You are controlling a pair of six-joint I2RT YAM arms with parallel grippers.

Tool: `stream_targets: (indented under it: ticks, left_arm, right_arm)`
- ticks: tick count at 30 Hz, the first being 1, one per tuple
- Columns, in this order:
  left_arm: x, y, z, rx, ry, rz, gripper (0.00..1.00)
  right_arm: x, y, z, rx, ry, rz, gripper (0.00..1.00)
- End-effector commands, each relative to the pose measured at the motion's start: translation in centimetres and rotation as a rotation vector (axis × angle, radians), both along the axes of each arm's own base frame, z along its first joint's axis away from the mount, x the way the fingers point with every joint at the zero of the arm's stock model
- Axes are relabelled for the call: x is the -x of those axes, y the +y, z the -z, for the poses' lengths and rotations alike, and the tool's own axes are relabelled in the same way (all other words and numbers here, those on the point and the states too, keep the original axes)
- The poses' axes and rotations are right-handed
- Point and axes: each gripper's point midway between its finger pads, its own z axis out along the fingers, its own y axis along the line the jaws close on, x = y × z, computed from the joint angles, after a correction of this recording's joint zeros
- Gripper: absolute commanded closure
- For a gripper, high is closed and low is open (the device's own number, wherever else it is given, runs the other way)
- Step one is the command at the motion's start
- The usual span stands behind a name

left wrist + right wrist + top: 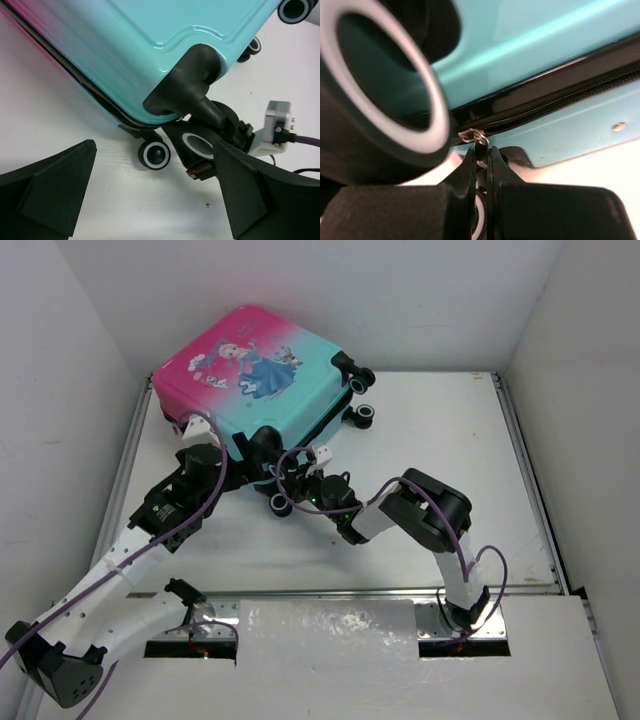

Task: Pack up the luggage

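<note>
The luggage (pixel 262 362) lies flat at the back left of the table, print side up, pink to teal, shells together. My right gripper (pixel 290 478) is at its near corner by the wheels. In the right wrist view it (pixel 481 153) is shut on the small dark zipper pull (pixel 481 144) hanging from the metal slider (pixel 472 134) on the black zipper track (pixel 560 102). My left gripper (pixel 215 440) is open and empty at the luggage's near edge. In the left wrist view its fingers (pixel 55 185) stand wide apart above the table in front of a black wheel (pixel 156 154).
White walls close in the table on the left, back and right. A raised metal rail (pixel 525 470) runs along the right side. The right arm's white wrist camera (pixel 278 123) and purple cable (pixel 305 141) sit close to my left gripper's right finger.
</note>
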Motion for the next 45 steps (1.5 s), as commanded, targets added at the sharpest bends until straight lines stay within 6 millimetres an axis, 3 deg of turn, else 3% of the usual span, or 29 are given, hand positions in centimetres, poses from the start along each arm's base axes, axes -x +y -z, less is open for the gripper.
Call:
stream_targets:
  ticks: [1,4,10,12,19,24,31,40,41,43,44,45]
  left_arm:
    - [-0.5,0.4,-0.6,-0.004,-0.042,-0.013,0.0]
    - [-0.5,0.1,-0.8,0.01,-0.049,0.0,0.0]
    - [-0.8,-1.1,-1.8,0.094,-0.036,0.005,0.0]
    - [-1.1,-2.4,-1.8,0.157,-0.003,0.017,0.0]
    - [-2.9,-5.9,0.3,0.324,0.158,-0.039,0.0]
    - [-3.5,-5.9,1.7,0.372,0.238,-0.212,0.0]
    - [-5.3,-7.9,1.8,0.412,0.271,-0.22,0.0]
    - [-5.5,-9.5,5.4,0.338,0.413,-0.232,0.01]
    - [-5.7,-9.6,5.7,0.332,0.419,-0.235,0.03]
    - [-5.9,-9.8,6.2,0.32,0.429,-0.229,0.19]
    - [-6.0,-9.9,6.3,0.312,0.429,-0.219,0.53]
    - [-6.0,-9.8,6.5,0.304,0.434,-0.224,0.71]
  right_arm:
    - [-4.2,-3.9,-7.1,-0.228,-0.151,0.282,1.0]
    - [-4.9,-6.0,-6.6,-0.216,-0.146,0.392,1.0]
    - [-5.8,-7.0,-6.6,-0.2,-0.141,0.458,1.0]
    - [-6.2,-7.7,-6.0,-0.176,-0.114,0.501,1.0]
    - [-7.1,-9.9,-5.2,-0.134,-0.068,0.635,1.0]
    - [-5.9,-6.0,-8.1,-0.185,-0.207,0.374,1.0]
    - [-4.5,-2.0,-8.2,-0.148,-0.283,0.15,1.0]
    - [-4.1,-1.9,-7.3,-0.093,-0.315,0.119,1.0]
    - [-4.0,-2.0,-7.3,-0.086,-0.319,0.118,1.0]
    - [-4.1,-2.3,-7.3,-0.084,-0.32,0.128,1.0]
    - [-4.2,-2.5,-7.3,-0.088,-0.316,0.145,1.0]
    - [-4.2,-2.8,-7.6,-0.098,-0.319,0.156,1.0]
